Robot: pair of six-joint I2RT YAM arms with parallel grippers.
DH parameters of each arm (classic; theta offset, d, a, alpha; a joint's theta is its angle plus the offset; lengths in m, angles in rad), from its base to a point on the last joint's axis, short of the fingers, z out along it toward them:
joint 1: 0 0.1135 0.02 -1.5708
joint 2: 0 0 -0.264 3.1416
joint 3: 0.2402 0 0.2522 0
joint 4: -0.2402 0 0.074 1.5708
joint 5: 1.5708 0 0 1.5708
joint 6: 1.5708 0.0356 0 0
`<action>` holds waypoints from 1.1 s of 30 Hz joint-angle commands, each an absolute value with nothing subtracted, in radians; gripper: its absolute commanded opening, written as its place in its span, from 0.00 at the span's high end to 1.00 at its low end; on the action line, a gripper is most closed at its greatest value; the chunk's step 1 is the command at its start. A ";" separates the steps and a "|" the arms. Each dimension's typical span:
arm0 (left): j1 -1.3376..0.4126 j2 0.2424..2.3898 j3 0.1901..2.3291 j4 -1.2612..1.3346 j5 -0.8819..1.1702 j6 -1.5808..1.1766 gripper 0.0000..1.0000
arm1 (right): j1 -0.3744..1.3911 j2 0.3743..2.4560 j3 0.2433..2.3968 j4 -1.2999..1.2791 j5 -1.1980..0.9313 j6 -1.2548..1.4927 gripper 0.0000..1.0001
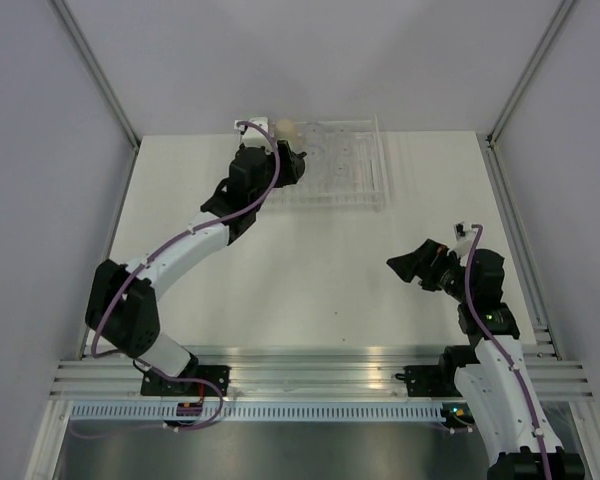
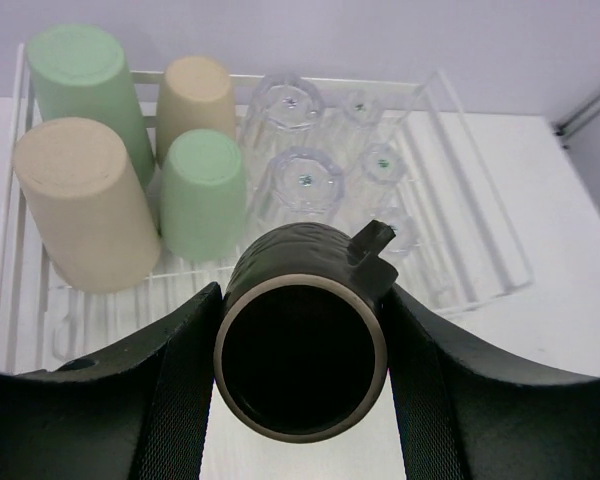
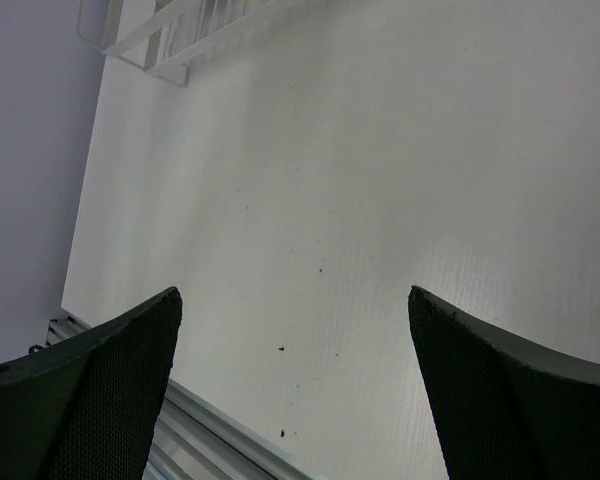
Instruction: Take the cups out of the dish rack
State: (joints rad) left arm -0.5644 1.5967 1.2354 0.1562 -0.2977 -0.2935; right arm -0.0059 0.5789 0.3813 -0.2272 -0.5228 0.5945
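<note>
White bench (image 1: pixel 310 270) runs between grey walls, the dish rack (image 1: pixel 365 185) at its far edge. At the rack's left end two green tumblers (image 2: pixel 202 190) and two beige tumblers (image 2: pixel 80 200) stand bottoms up. Left hand (image 2: pixel 302 340) pinches the dark brown cup (image 2: pixel 300 360) by its sides at the rack's near edge. Clear cups (image 2: pixel 305 185) fill the rack's right part. Right hand (image 3: pixel 292 330) hangs spread wide above the bench, well apart from the rack.
</note>
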 commanded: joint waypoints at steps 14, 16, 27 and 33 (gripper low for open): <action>-0.518 1.175 0.652 0.470 0.451 -1.141 0.98 | 0.040 0.661 0.146 0.700 -0.894 1.014 0.03; -0.518 1.169 0.586 0.518 0.489 -1.184 0.98 | 0.069 0.692 0.141 0.788 -0.897 1.051 0.05; -0.520 1.348 0.307 1.146 0.520 -1.505 0.98 | 0.475 0.946 0.224 0.801 -0.640 0.919 0.12; -0.534 1.453 0.233 1.327 0.514 -1.595 0.98 | 0.656 1.061 0.288 0.758 -0.409 0.821 0.14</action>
